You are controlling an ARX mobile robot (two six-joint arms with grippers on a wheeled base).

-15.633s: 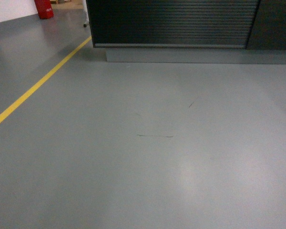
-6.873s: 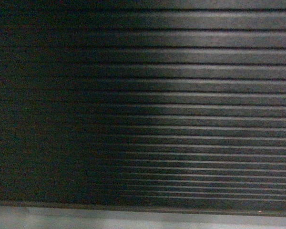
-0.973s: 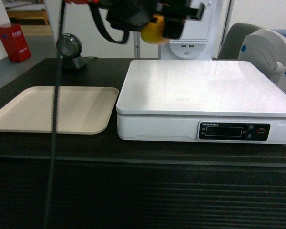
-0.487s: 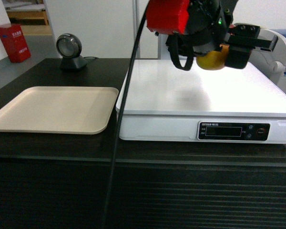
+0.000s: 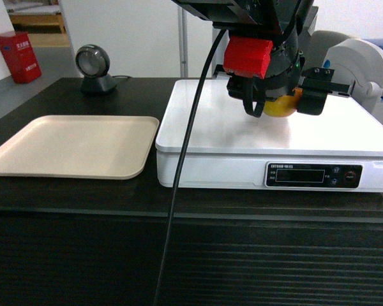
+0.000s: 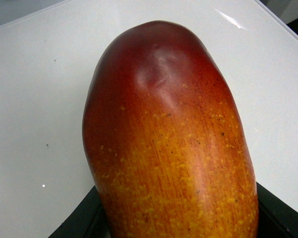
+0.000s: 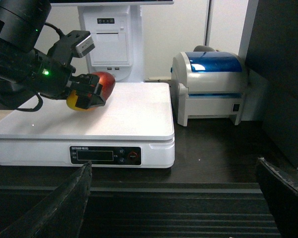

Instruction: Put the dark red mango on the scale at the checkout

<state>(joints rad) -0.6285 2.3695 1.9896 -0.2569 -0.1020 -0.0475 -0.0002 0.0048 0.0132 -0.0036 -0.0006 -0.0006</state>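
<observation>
The left pincer (image 5: 277, 102) grips the oval red-and-orange mango (image 6: 169, 144) low over the flat white box-shaped scale (image 5: 217, 127), perhaps touching its plate; the right pincer's (image 7: 174, 198) fingers stand spread apart.

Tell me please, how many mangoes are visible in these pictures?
1. The mango is held in the left gripper, just above the scale. Any others would be out of view.

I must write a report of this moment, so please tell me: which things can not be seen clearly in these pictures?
- Whether the mango touches the scale: head view, any gap under it is hard to judge.
- Scale display reading: too small and dark, both views.
- Right gripper: only dark finger edges at the bottom of its wrist view.
- Printer: cut off by head view's right edge.
</observation>
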